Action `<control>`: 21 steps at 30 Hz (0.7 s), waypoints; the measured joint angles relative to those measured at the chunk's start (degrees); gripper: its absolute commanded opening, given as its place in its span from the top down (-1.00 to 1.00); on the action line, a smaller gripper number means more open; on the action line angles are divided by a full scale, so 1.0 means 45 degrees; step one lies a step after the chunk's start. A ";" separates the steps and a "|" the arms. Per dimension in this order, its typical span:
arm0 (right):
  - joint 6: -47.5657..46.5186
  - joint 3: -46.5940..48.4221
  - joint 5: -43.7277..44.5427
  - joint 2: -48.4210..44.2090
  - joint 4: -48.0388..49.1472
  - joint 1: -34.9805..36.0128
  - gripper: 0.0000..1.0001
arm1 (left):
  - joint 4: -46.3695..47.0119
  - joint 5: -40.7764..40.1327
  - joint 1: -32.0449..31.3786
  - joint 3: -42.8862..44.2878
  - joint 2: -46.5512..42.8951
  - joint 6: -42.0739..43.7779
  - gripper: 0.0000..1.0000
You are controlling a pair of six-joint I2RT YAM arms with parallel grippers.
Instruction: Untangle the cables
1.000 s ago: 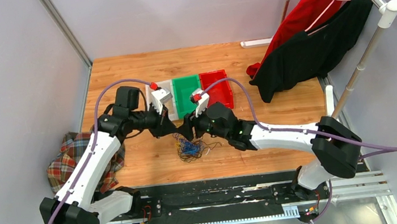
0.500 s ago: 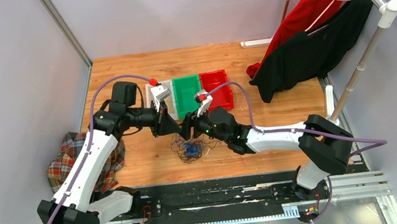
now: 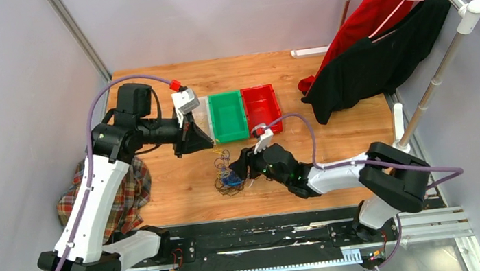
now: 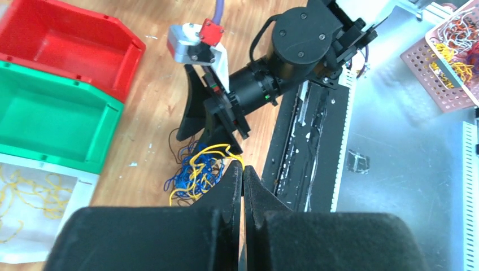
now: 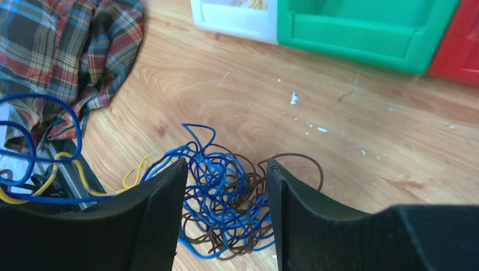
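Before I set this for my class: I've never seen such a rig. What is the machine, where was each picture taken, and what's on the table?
It is two robot arms, left arm and right arm, bolted to a table. One picture looks down from above; two come from wrist cameras. On it lie tangled cables, blue, yellow and brown, near a white bin, green bin and red bin; a plaid cloth lies at the left edge. The left jaws are shut, apparently on a yellow strand; the right jaws stand open around the tangle.
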 measured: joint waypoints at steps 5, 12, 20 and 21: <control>-0.0554 -0.0146 0.0593 -0.1880 -0.1137 -0.0010 -0.16 | -0.0267 -0.0384 0.0000 0.0325 -0.0039 0.0219 0.99; -0.1588 0.0636 0.0588 -0.3881 -0.1904 0.0131 -0.20 | -0.0457 -0.0719 -0.0005 0.0316 0.0044 0.0248 0.99; -0.3094 0.1341 0.0627 -0.4245 -0.2433 0.1345 -0.20 | -0.0413 -0.1224 -0.0005 0.0223 0.0345 -0.0185 0.99; -0.3240 0.1428 0.0646 -0.4250 -0.2448 0.1389 -0.20 | -0.0374 -0.1234 -0.0005 0.0170 0.0316 -0.0267 0.99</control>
